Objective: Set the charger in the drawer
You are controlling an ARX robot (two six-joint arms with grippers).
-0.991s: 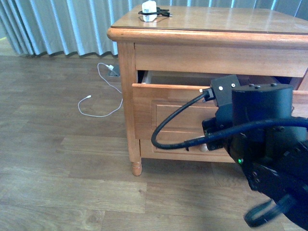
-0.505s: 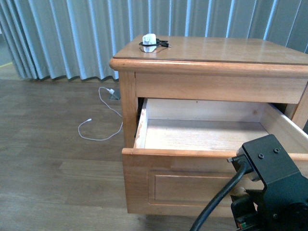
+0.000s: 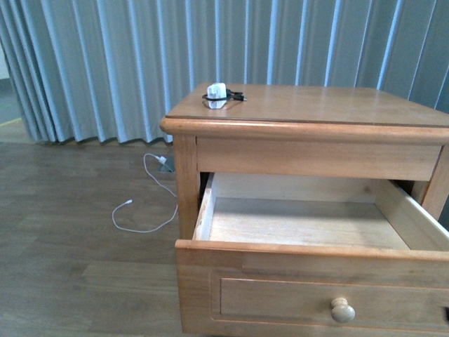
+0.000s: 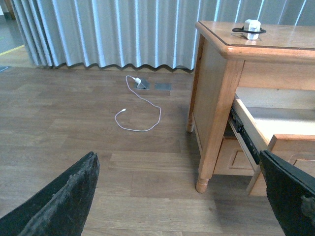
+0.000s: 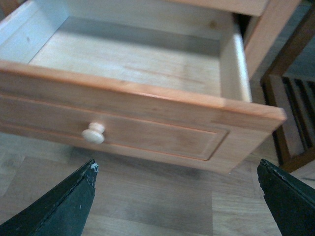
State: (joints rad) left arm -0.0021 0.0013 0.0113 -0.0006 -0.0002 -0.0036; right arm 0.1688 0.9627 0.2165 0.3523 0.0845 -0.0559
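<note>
The charger (image 3: 217, 95), a small white plug block with a black cord round it, rests on the cabinet top near its front left corner; it also shows in the left wrist view, charger (image 4: 252, 28). The drawer (image 3: 210, 249) is pulled far out, its pale wood interior bare, round knob (image 3: 342, 309) on the front. My right gripper (image 5: 179, 201) hangs open over the floor just in front of the drawer (image 5: 147, 93). Off the cabinet's left side my left gripper (image 4: 179, 196) is open above the floor. Neither arm appears in the front view.
A long white cable (image 3: 140, 210) lies looped on the wooden floor left of the cabinet (image 3: 184, 126). Grey-blue curtains (image 3: 105, 63) hang behind. A dark wooden frame (image 5: 290, 98) stands to the drawer's right in the right wrist view.
The drawer has come out from barely open to far open. The right arm, which filled the lower right of the front view, has dropped out of it, and the view has tilted upward.
</note>
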